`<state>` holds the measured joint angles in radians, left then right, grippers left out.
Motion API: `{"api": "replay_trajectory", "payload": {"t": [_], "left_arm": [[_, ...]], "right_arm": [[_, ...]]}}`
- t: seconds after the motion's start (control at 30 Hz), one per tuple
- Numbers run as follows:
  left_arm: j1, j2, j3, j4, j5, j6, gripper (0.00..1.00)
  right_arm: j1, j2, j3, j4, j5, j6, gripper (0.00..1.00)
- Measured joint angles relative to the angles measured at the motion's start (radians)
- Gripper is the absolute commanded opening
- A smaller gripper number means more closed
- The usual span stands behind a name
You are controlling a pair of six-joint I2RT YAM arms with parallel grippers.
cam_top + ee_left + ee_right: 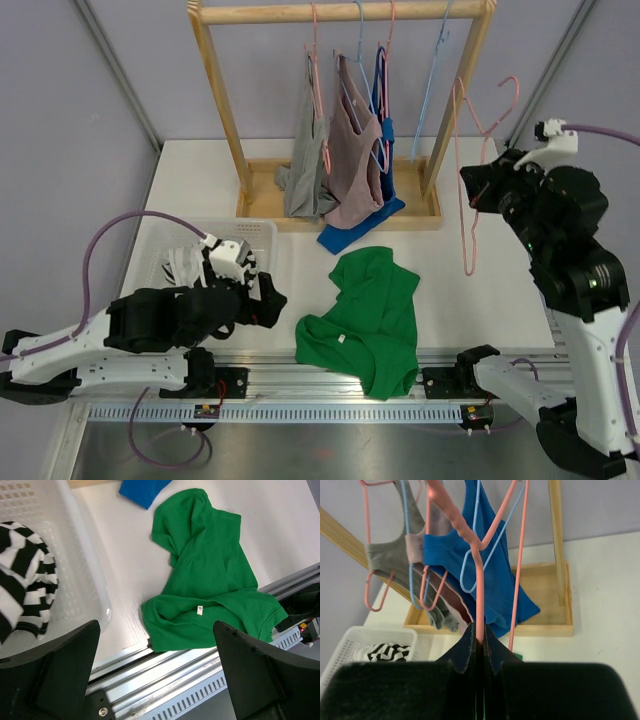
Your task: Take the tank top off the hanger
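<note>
A green tank top (365,320) is lying crumpled on the white counter (200,180), lower centre of the overhead view. It is off the hanger, and its hem is reaching the metal rail (300,380) at the near edge.

At right, the right arm (560,230) is holding up a bare pink hanger (479,595), its jaws pinching tight on the wire stem.

At lower left, the left arm (160,320) is hovering with its jaws spread wide, gripping nothing. It is beside a white basket (262,232) containing a striped garment (185,262).

Behind, a wooden rack (225,110) is carrying a grey top (305,175), a mauve top (352,175) and a blue top (388,125).
</note>
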<state>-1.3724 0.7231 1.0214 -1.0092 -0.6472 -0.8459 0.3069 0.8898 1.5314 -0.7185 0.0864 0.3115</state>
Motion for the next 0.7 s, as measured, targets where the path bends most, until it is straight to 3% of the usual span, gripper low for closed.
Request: {"api": "replay_trajectory", "payload": {"t": [0.23, 0.7], "left_arm": [[0.000, -0.068, 0.035, -0.150, -0.053, 0.067, 0.99], [0.000, -0.239, -0.029, -0.162, -0.065, 0.096, 0.99]], "right_arm": [[0.000, 0.257, 0.222, -0.094, 0.005, -0.045, 0.00], [-0.023, 0.745, 0.737, -0.147, 0.068, -0.126, 0.00]]}}
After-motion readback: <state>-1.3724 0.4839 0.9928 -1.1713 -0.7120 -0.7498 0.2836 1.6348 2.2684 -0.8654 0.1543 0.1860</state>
